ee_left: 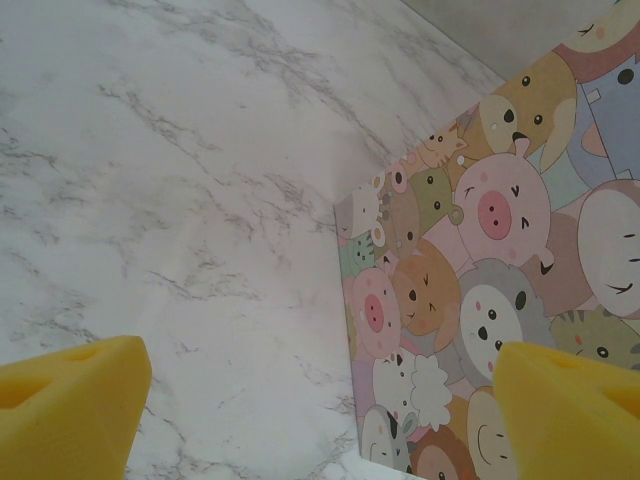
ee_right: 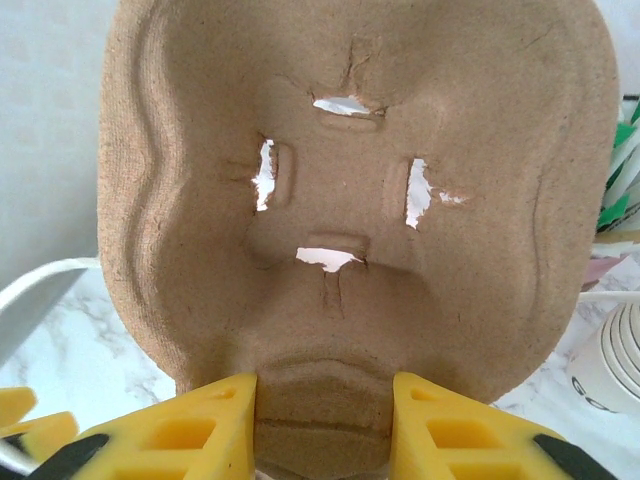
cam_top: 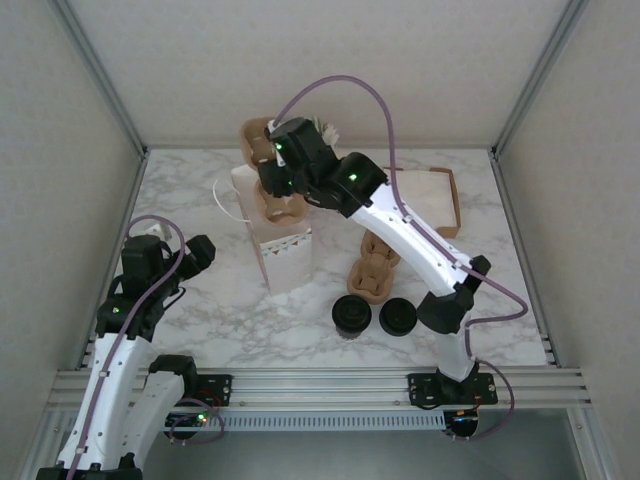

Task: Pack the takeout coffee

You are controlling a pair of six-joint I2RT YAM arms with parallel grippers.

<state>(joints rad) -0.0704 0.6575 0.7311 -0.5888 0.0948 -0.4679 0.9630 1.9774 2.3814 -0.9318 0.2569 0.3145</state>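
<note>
The takeout coffee (cam_top: 351, 316) stands upright on the marble surface (cam_top: 300, 345), near and to the right of the white paper bag (cam_top: 285, 245), apart from it. From above it looks like a round black lid, and a little of its side shows below the rim. A second black disc (cam_top: 398, 317) lies just beside it, on the side away from the bag. It looks flatter, but I cannot tell this for sure.

The left pincer (ee_left: 320, 420) hangs to the left of the bag, well above the bare surface. Its yellow fingers (ee_left: 70, 410) stand wide apart and nothing is between them; it is released. On this side the bag shows a print of cartoon animals.

Right of the bag, a little farther than the coffee, some loose pulp carriers (cam_top: 372, 270) lie on the surface.

The right pincer (ee_right: 325, 420) is over the far part of the bag. It is clenched on the lower edge of a brown pulp cup carrier (ee_right: 350, 200), one yellow finger on each side of a ridge. The cup well has four small slits. A white paper cup (ee_right: 610, 370) shows beside it.

Far right of the bag lies a cardboard tray (cam_top: 445, 195).
</note>
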